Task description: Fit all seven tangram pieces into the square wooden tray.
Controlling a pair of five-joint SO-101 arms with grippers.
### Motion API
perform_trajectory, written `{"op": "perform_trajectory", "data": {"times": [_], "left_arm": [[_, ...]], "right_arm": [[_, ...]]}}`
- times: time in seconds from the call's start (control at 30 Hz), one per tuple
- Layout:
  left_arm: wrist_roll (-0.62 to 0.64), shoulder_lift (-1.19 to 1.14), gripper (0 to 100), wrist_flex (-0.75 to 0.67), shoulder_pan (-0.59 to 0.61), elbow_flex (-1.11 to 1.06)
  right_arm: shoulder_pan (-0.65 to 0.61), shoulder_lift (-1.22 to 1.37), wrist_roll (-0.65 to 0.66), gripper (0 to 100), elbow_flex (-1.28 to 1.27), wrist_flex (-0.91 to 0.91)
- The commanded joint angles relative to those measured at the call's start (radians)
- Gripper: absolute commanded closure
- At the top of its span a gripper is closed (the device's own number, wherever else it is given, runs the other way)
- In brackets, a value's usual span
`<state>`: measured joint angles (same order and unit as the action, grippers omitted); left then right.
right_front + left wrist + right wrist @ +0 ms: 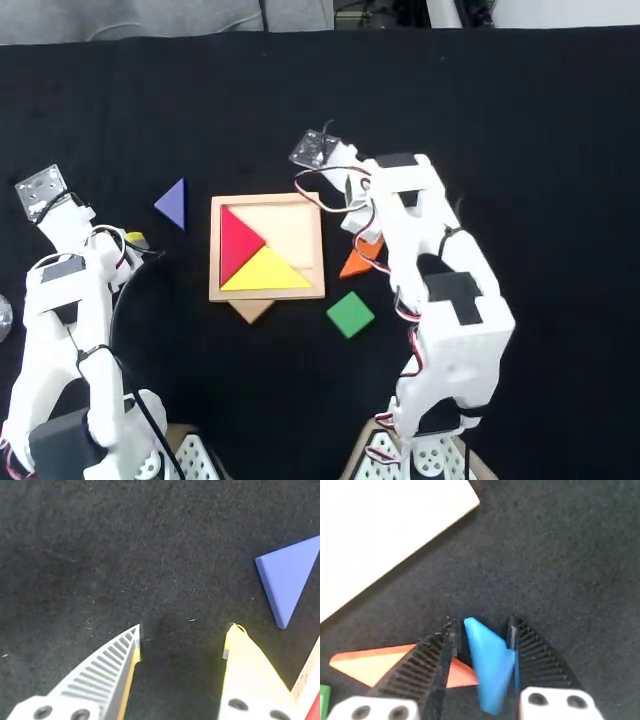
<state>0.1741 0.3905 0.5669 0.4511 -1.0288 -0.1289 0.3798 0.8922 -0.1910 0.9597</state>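
Note:
The square wooden tray (316, 232) lies mid-table with a red triangle (238, 243) and a yellow triangle (263, 272) in its left and front part. My right gripper (482, 625) hangs just right of the tray, part open around a small blue piece (491, 667), by an orange parallelogram (367, 665). In the high view the right gripper (360, 222) sits beside the tray's right edge. My left gripper (182, 640) is open over bare cloth, left of a purple triangle (290, 575). The purple triangle (173, 203) lies left of the tray, near the left gripper (130, 245).
A green square (350, 313) lies in front of the tray's right corner, with the orange parallelogram (357, 263) just behind it. A tan piece (250, 309) pokes out at the tray's front edge. The tray's corner (385, 530) shows in the right wrist view. Black cloth covers the table.

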Motion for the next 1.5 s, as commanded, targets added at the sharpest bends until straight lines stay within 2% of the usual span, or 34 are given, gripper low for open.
{"op": "perform_trajectory", "data": {"times": [0.0, 0.83, 1.0, 1.2, 1.47], "left_arm": [[-0.012, 0.014, 73, -0.018, -0.015, 0.007], [-0.012, 0.012, 73, -0.037, -0.015, 0.001], [-0.012, 0.012, 73, -0.037, -0.015, 0.001], [-0.012, 0.012, 73, -0.037, -0.015, 0.001], [-0.012, 0.012, 73, -0.037, -0.015, 0.001]], "right_arm": [[0.023, -0.012, -0.011, 83.6, 0.048, 0.012], [0.064, -0.054, -0.003, 83.6, -0.002, -0.002], [0.084, -0.041, 0.038, 83.7, -0.025, -0.011], [0.086, -0.010, 0.044, 91.8, -0.004, -0.009], [0.084, -0.013, 0.044, 92.1, 0.010, -0.011]]}}
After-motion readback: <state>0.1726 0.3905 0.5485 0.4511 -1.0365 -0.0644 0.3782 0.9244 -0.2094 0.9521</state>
